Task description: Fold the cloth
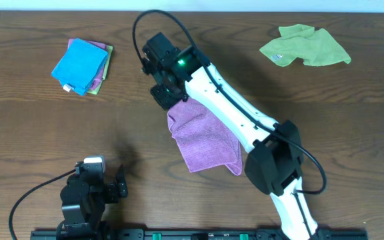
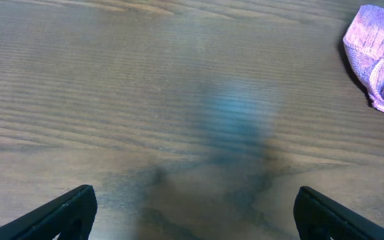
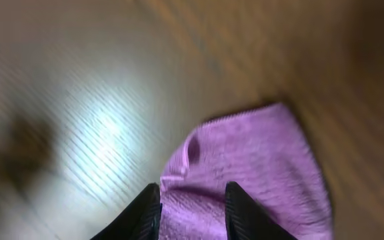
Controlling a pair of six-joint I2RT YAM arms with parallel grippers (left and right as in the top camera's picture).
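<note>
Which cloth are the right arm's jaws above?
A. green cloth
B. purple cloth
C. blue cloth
B: the right jaws are partly open above the purple cloth; the green cloth lies far off, untouched.

Dark brown wood-grain table (image 1: 32,113), three lots of fabric on it. Far left there's a neat stack of folded cloths (image 1: 82,65), blue on top with pink and green edges peeking out underneath. Far right, a green cloth (image 1: 305,47) lies crumpled. A purple cloth (image 1: 205,140) sprawls around the middle, rumpled, well apart from both.
</note>
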